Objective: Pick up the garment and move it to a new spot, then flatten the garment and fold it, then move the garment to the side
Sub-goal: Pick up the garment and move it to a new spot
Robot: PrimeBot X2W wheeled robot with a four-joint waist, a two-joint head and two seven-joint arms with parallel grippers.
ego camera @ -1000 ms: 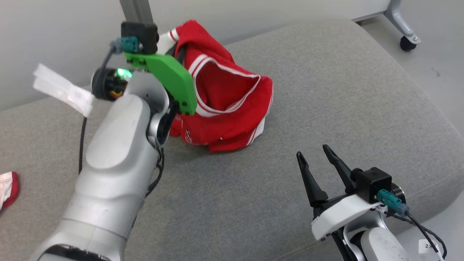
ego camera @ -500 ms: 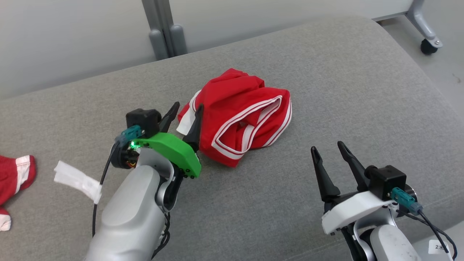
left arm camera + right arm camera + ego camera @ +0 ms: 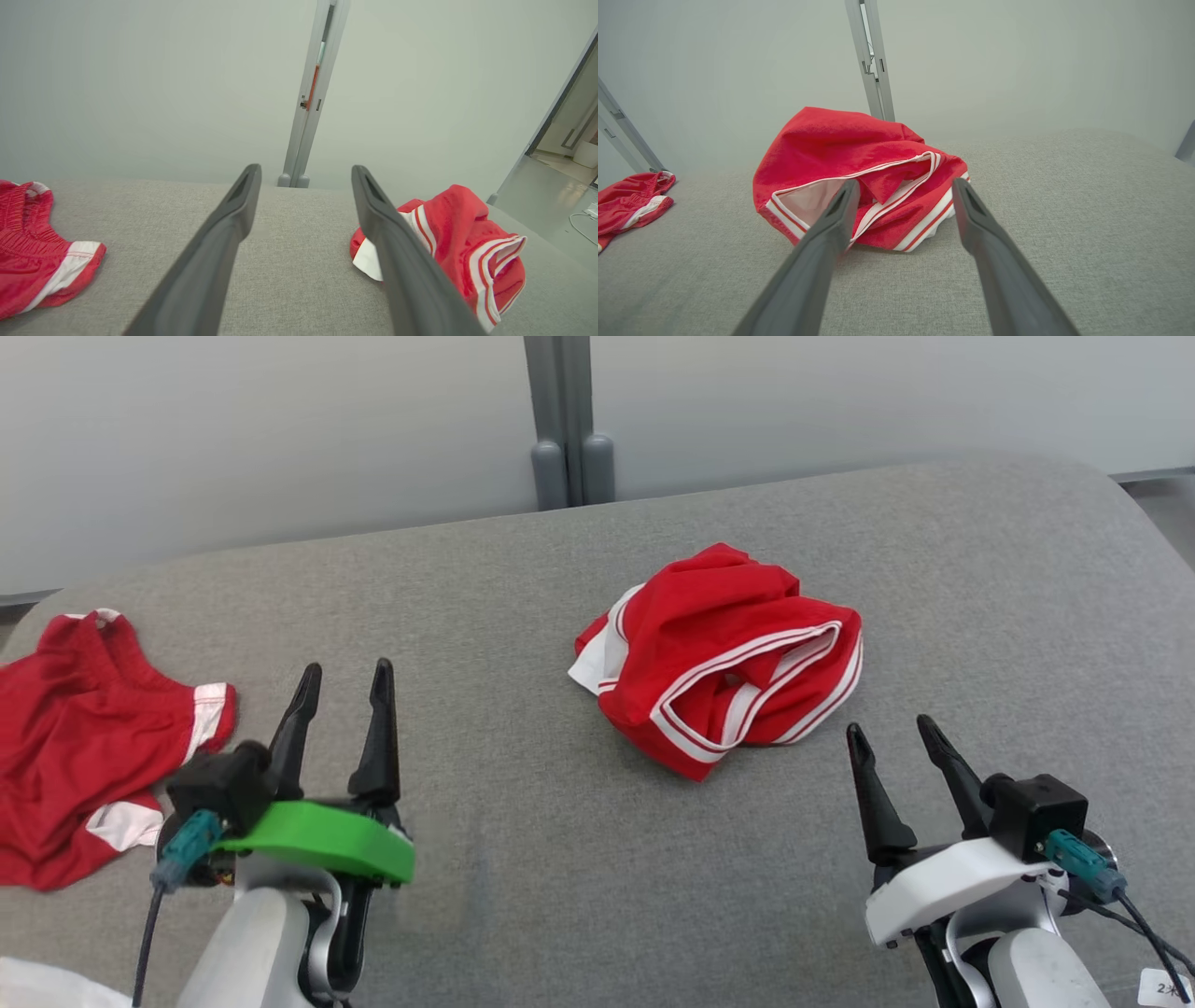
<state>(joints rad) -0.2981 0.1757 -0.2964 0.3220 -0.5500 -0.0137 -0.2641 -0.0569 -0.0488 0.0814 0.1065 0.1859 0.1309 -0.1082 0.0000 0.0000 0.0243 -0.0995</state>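
Garment (image 3: 724, 653) lies crumpled, folds hiding its shape; second red cloth (image 3: 75, 737) cut off.

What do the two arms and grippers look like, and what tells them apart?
The left gripper and right gripper each have two long, tapered dark fingers, a black camera block and a teal cable connector. The left wrist carries a green bracket, the right a white bracket. Both forearms are pale silver-grey, with thin black cables.
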